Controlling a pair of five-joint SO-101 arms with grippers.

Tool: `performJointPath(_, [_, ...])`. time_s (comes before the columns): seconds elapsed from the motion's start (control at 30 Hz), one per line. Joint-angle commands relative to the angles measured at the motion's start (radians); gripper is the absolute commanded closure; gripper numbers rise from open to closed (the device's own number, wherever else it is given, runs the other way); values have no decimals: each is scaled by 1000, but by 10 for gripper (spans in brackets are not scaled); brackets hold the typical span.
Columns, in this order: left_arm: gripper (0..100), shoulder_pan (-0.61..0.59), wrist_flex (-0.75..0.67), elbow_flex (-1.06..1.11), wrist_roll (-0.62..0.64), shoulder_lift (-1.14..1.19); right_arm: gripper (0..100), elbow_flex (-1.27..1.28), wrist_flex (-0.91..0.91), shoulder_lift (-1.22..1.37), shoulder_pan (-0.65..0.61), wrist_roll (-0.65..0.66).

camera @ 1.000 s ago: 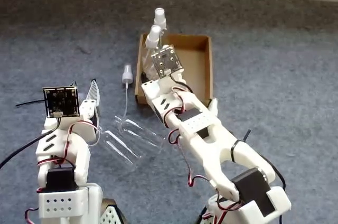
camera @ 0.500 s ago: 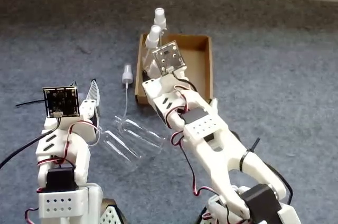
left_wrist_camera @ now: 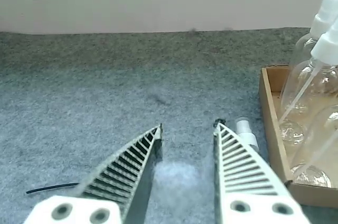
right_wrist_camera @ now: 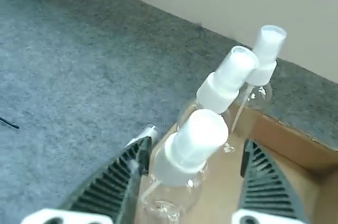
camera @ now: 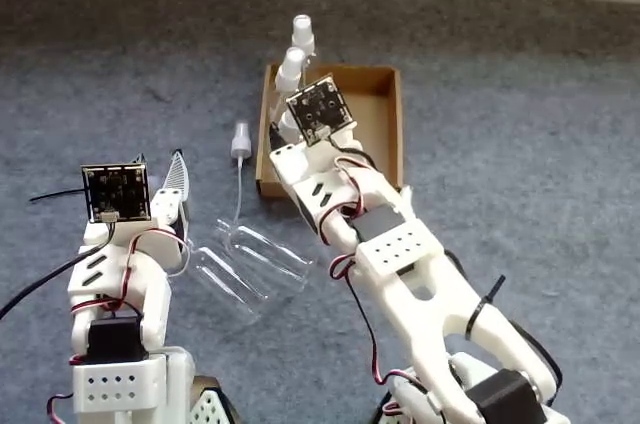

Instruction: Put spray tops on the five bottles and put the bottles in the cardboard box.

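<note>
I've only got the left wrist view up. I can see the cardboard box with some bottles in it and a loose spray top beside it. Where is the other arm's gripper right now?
Observer: The right gripper is over the cardboard box, its jaws open on either side of a capped bottle that stands inside.
Operator: How many capped bottles are in there?
Observer: Three. The right wrist view shows three spray tops close together.
Operator: And the remaining bottles?
Observer: Two uncapped bottles lie on the carpet, on the robot's side of the loose spray top.
</note>
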Motion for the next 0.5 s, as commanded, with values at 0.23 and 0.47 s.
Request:
performJointPath(0.23, [853,15,-20,-1,6,-7,776,-260,390,-197,15,17])
performJointPath(0.47, [853,7,-11,-15,5,-4,776,-308,753,-265,-4,18])
